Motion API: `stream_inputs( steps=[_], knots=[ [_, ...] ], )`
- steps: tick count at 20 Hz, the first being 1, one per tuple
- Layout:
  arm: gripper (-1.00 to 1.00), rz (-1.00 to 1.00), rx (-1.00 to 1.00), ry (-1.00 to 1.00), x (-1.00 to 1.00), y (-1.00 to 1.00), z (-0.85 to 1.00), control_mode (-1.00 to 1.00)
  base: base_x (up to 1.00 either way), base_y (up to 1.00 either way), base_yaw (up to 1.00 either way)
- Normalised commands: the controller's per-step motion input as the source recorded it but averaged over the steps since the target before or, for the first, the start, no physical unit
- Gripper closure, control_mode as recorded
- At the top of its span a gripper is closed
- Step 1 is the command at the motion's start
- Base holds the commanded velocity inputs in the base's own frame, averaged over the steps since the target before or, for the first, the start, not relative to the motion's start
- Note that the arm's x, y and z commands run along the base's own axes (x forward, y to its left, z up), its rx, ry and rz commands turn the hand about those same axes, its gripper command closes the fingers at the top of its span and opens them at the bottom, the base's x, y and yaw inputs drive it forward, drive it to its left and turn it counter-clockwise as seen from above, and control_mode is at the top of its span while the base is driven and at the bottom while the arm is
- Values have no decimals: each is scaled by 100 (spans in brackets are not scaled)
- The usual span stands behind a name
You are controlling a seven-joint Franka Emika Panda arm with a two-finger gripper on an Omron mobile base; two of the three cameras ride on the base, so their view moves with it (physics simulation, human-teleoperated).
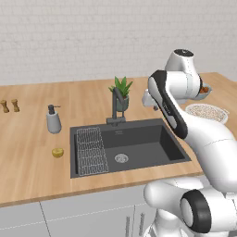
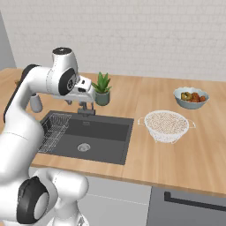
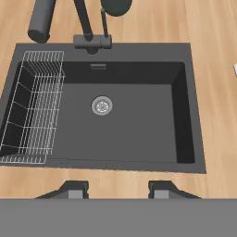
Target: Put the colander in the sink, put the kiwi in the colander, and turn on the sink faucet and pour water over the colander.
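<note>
Two fingertips: the gripper point(image 3: 118, 189) hangs above the sink's near rim, jaws parted, nothing between them.
Sink point(image 3: 134, 125): dark basin, round drain point(image 3: 102, 105), wire rack point(image 3: 32, 106) at one end.
Kiwi point(image 1: 58, 152): on the counter point(image 1: 32, 166), beside the sink's rack end.
Colander point(image 2: 167, 125): upright on the counter at the sink's other side.
Faucet point(image 1: 116, 105): behind the basin, soap dispenser point(image 1: 53, 119) and potted plant point(image 1: 121, 92) nearby.
Fruit bowl point(image 2: 191, 97): beyond the colander.

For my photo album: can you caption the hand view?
Open gripper with nothing between its tips looks down into the sink, wire rack at one end.
</note>
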Motion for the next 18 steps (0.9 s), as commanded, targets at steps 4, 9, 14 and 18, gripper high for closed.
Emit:
stream_inputs(
  steps=[4, 9, 14, 18],
  knots=[
    [-100, 0, 0, 0, -8, -15, 0, -100, 0, 0, 0],
    [-100, 0, 0, 0, -4, -88, -1, -100, 0, 0, 0],
    [-100, 0, -2, 0, 0, -100, -1, -100, 0, 0, 0],
    [-100, 0, -5, 0, 10, -97, -17, -100, 0, 0, 0]
  ],
)
